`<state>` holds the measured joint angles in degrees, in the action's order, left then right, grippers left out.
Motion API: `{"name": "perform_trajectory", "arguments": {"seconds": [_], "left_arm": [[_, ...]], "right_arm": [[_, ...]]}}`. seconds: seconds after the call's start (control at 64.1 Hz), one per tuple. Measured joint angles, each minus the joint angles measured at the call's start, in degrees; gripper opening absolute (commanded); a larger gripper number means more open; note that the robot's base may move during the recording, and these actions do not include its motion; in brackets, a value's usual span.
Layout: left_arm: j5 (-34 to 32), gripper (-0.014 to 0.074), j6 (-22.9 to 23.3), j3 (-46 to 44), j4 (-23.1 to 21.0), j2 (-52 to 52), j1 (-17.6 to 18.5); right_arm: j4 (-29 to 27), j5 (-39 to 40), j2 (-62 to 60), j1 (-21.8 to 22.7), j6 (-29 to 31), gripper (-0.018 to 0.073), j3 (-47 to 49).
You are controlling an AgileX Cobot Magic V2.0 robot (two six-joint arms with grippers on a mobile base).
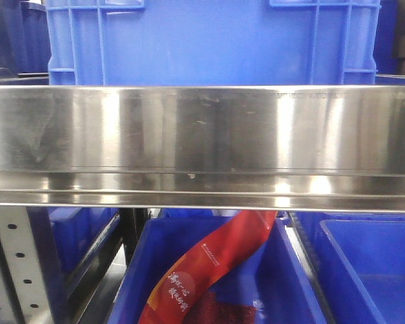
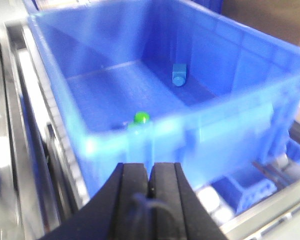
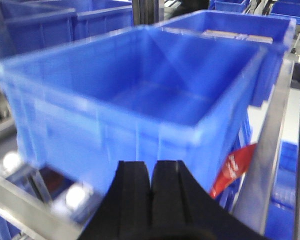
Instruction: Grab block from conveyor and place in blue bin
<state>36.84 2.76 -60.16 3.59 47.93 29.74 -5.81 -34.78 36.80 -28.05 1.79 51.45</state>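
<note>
Right, the blue bin (image 2: pixel 200 90) sits just ahead of my left hand (image 2: pixel 150 187), and there's a blue block (image 2: pixel 179 75) lying on its floor near the far wall, with a green block (image 2: pixel 141 118) closer in by the near wall. My left hand is pressed together, holding nothing. My right hand (image 3: pixel 151 192) is pressed together too, empty, facing another blue crate (image 3: pixel 140 100). Across the front view a steel rail (image 1: pixel 202 145) blocks most of the scene. Below it, a red packet (image 1: pixel 209 270) with white writing I can't read lies in a lower crate (image 1: pixel 142 270).
</note>
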Motion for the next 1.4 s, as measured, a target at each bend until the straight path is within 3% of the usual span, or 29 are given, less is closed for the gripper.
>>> {"name": "perform_trajectory", "arguments": {"seconds": [0.234,0.437,1.325,1.403], "left_arm": [[-13.1,-0.0111,0.0,21.2,-0.1,-15.4,0.0],[-19.1,-0.0111,0.1,30.7,-0.4,-21.7,0.0],[-20.5,-0.0111,0.2,32.0,-0.7,-22.3,0.0],[-21.0,-0.0111,0.2,32.5,-1.2,-23.2,-1.3]], "right_arm": [[0.0,3.6,-11.2,0.0,0.2,-0.0162,-14.2],[0.0,7.4,-14.3,0.0,0.0,-0.0162,-21.4],[0.1,9.5,-14.4,0.0,0.1,-0.0162,-22.5],[0.1,9.5,-14.4,0.0,0.2,-0.0162,-22.5]]}}
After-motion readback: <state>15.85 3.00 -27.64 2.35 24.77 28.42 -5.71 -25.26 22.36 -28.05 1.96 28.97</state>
